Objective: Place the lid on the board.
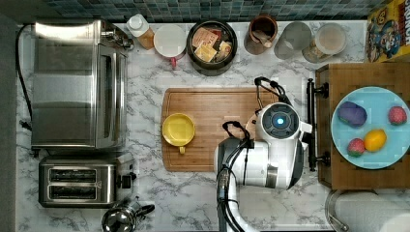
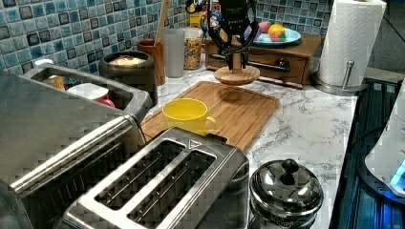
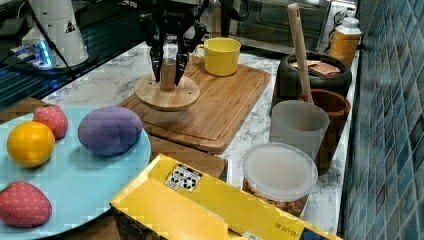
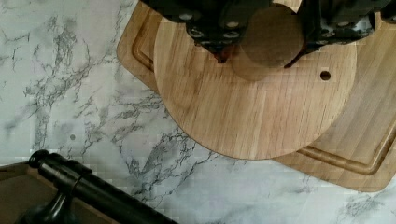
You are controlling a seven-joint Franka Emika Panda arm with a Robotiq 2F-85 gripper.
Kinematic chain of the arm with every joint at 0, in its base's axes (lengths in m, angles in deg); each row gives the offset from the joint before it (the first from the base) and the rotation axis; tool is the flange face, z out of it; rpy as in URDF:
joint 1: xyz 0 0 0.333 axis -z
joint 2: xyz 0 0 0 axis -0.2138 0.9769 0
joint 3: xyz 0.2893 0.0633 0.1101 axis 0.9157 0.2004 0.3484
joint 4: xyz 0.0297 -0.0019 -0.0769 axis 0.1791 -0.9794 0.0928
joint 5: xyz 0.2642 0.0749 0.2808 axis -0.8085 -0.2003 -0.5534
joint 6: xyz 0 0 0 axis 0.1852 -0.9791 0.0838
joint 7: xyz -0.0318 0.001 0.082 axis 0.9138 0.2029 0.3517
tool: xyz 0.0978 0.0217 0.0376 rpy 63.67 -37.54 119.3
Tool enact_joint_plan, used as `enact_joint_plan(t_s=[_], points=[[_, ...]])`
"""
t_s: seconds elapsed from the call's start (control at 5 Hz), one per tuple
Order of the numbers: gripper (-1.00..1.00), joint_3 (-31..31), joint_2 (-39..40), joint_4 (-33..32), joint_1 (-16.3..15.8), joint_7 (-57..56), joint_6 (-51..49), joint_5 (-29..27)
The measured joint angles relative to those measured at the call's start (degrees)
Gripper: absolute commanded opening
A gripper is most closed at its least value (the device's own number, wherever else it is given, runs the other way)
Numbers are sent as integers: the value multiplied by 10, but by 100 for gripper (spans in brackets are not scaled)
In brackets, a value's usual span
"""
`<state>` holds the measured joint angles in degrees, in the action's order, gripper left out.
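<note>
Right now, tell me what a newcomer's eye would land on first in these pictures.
First, the black gripper shut on the knob of a round wooden lid, held above the middle of the board's end nearest the wooden box. Next, the yellow cup at the board's other end, near the toasters. Then the blue plate of toy fruit on that box, at the top view's right.
</note>
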<state>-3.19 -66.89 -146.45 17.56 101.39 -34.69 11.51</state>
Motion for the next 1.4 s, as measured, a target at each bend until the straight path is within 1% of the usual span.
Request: enact_joint_plan(t_s=[0.4,0.8,1.0,1.4], points=[[-100,7,10,0,-4,0,29,5],[-100,11,59,0,-6,25,62,8],[100,7,70,2,-8,25,87,9],[100,9,72,9,-8,25,87,4]])
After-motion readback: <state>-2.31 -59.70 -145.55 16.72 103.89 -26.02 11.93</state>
